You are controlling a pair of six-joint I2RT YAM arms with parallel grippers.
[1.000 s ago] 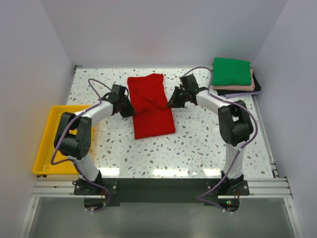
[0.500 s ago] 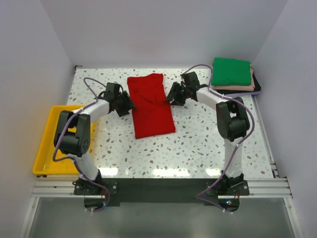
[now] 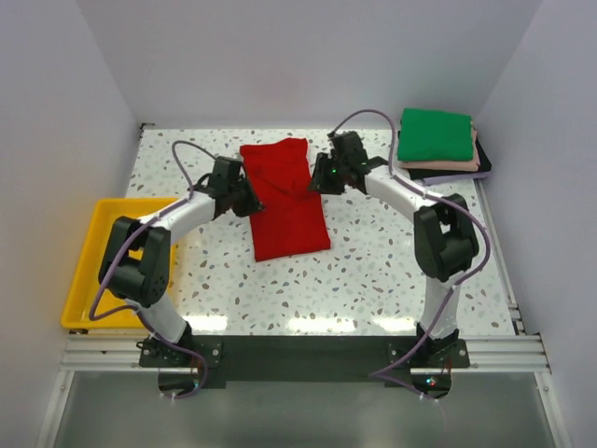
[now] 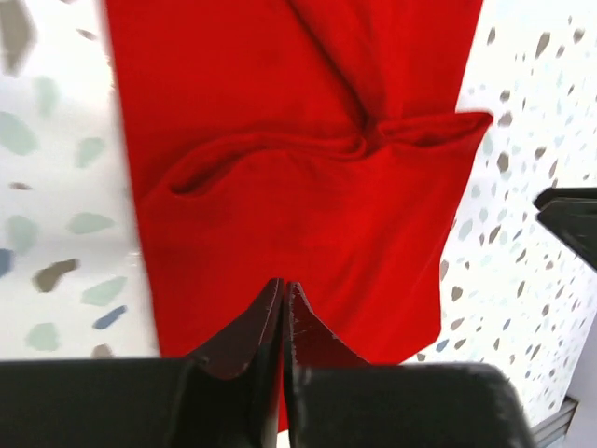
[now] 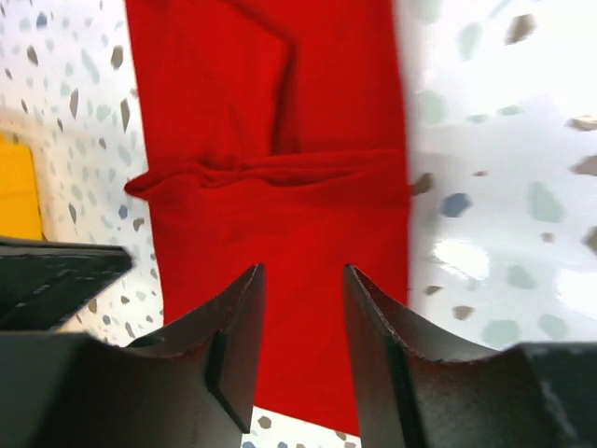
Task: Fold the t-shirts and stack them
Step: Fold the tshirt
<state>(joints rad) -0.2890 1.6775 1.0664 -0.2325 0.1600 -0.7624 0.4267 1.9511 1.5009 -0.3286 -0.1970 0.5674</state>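
A bright red t-shirt (image 3: 284, 201) lies folded into a long strip in the middle of the table, with a crosswise crease partway along (image 4: 308, 145) (image 5: 270, 168). My left gripper (image 3: 244, 198) is at the shirt's left edge. Its jaws are shut just over the red cloth (image 4: 283, 285), and no cloth shows between them. My right gripper (image 3: 317, 180) is at the right edge, open above the cloth (image 5: 303, 271) and holding nothing. A stack of folded t-shirts (image 3: 436, 135), green on top, sits at the back right.
A yellow tray (image 3: 82, 280) sits off the table's left side, and a corner of it shows in the right wrist view (image 5: 17, 187). White walls close in the back and both sides. Speckled tabletop (image 3: 373, 271) surrounds the shirt.
Both grippers let go of the shirt's edges. The left one opened and has shut again, shifting slightly right onto the cloth. The right one opened and moved toward the far end. The shirt lies unchanged.
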